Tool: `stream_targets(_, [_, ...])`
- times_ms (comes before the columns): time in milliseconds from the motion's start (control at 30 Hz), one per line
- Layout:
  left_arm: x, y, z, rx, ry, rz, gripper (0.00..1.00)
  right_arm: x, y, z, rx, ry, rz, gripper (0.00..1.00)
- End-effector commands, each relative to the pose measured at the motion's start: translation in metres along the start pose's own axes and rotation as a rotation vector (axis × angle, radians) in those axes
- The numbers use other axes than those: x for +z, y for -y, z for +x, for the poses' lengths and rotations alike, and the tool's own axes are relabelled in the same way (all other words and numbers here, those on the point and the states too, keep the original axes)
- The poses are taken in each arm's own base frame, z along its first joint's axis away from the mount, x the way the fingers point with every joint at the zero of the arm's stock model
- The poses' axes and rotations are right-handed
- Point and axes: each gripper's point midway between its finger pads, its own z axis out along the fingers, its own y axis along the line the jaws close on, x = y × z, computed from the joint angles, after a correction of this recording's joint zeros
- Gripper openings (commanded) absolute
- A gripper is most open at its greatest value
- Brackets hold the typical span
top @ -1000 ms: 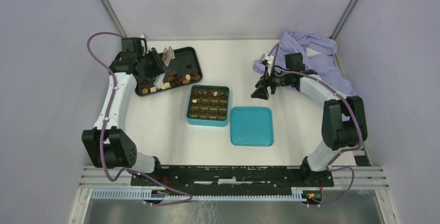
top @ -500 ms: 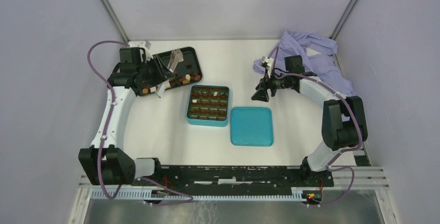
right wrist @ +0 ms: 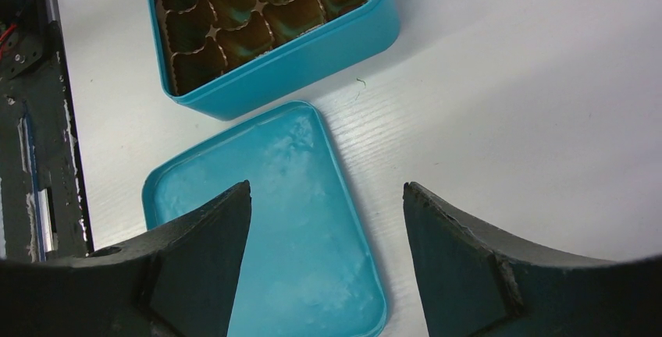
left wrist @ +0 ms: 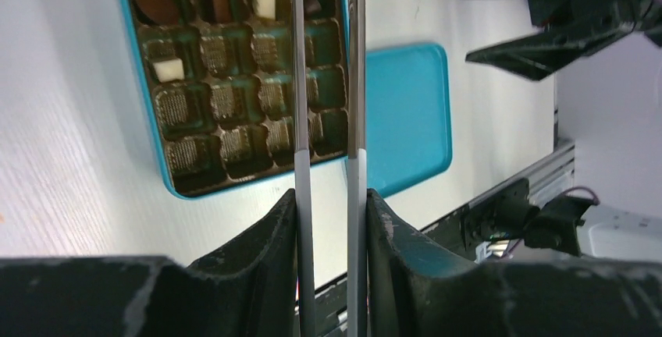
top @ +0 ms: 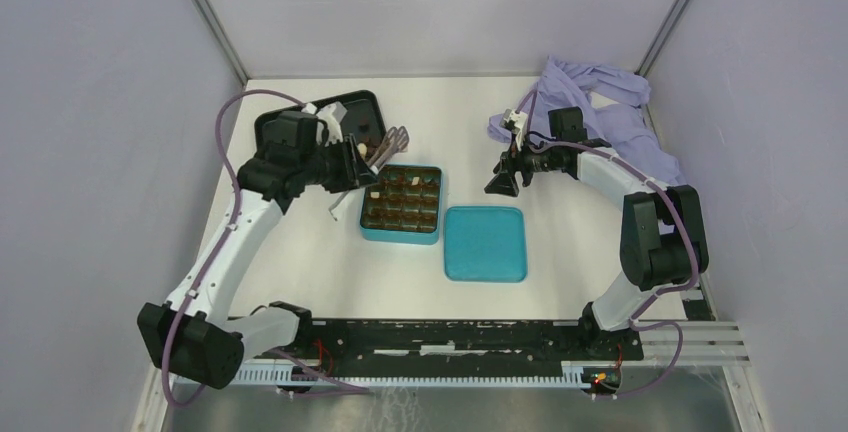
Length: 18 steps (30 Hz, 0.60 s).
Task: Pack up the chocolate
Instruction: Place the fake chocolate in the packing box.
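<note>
The teal box with its brown grid insert sits mid-table. In the left wrist view its far row holds chocolate: a dark piece, another dark one and a cream one. A second cream piece lies one row nearer. My left gripper is shut on metal tongs, whose two blades reach over the box. Their tips run out of that view. In the top view the left gripper hangs at the box's far left corner. My right gripper stands open and empty, right of the box.
The teal lid lies flat, right of and nearer than the box; it also shows below the right gripper, as lid. A black tray sits behind the left arm. Purple cloth is heaped at the back right.
The left arm has swung right from over the black tray to the box's far left corner, carrying the tongs. The right arm has not moved.
</note>
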Motion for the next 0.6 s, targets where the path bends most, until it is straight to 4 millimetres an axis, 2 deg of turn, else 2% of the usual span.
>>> stream_targets(0, [-0.005,0.017,0.013,0.007,-0.007,-0.002,0.02,-0.003,0.003,-0.006,-0.043,0.014,0.017,0.77])
stream_targets(67, [-0.004,0.020,0.021,0.021,-0.030,-0.003,0.02,-0.002,0.004,-0.005,-0.043,0.011,0.020,0.77])
stream_targets(300, [0.007,0.012,0.048,0.078,-0.099,-0.077,0.02,-0.002,0.006,0.001,-0.042,-0.007,0.029,0.77])
stream_targets(567, [0.014,-0.003,0.057,0.114,-0.113,-0.165,0.02,0.000,0.007,0.004,-0.035,-0.014,0.029,0.78])
